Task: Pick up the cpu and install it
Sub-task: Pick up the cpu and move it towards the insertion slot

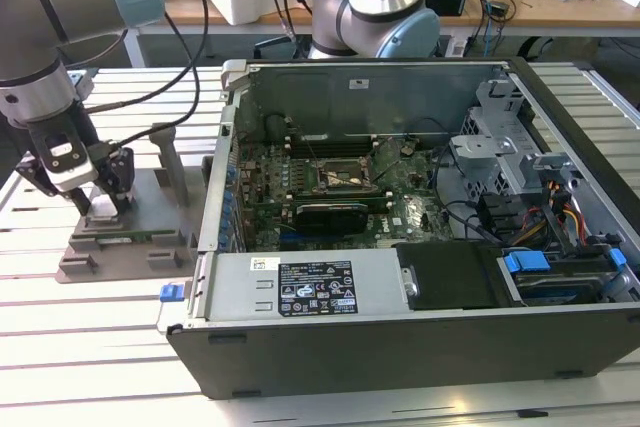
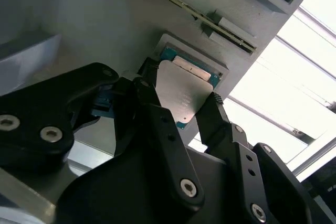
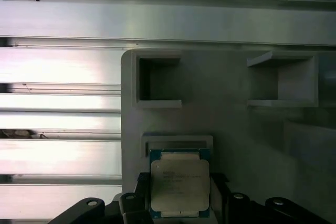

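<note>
In both wrist views the gripper [image 2: 179,93] clamps the cpu [image 2: 185,88] by two opposite sides, near the grey fixture's [image 3: 231,129] edge. The exterior view adds the open computer case [image 1: 400,287] beside the fixture.

Flat square cpu [image 3: 179,184]: silvery-grey metal top, teal-green rim. Gripper [image 2: 181,100]: matte black, silver screw heads. Moulded plastic fixture [image 3: 226,124]: plain mid-grey. Slatted aluminium table [image 3: 63,24]: bright silver bands, dark gaps. Open computer case [image 1: 400,347]: dark grey shell, green motherboard [image 1: 410,212], blue tabs [image 1: 527,262]. Robot arm [image 1: 35,7]: silver-grey, pale blue joint caps.

The pincer's [image 2: 181,94] black fingers [image 2: 157,124] cover the cpu's [image 2: 185,99] two opposite side edges.
</note>
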You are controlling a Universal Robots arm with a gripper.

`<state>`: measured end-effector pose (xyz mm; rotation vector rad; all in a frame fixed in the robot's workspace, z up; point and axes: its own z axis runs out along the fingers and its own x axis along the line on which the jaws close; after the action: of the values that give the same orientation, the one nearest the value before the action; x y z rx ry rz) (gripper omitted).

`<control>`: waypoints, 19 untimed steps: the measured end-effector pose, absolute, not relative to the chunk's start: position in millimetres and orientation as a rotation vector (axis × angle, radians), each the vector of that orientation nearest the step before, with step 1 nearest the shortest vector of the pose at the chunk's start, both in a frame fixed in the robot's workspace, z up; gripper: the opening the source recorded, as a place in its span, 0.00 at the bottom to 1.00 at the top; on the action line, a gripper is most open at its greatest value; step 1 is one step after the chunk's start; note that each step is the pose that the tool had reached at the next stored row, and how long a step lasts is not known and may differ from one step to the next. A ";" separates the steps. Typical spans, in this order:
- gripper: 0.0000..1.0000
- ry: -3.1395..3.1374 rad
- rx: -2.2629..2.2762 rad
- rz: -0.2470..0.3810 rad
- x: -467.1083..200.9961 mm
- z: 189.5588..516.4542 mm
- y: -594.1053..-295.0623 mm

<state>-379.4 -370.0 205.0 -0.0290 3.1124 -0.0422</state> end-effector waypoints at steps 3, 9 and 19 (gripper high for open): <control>0.54 3.112 -0.029 -0.042 -379.3 209.1 -369.9; 0.54 3.112 -0.029 -0.044 -379.3 214.7 -370.0; 0.54 3.112 -0.029 -0.044 -379.4 226.9 -369.9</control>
<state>-379.4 -369.9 226.9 -0.0291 3.1124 -0.0435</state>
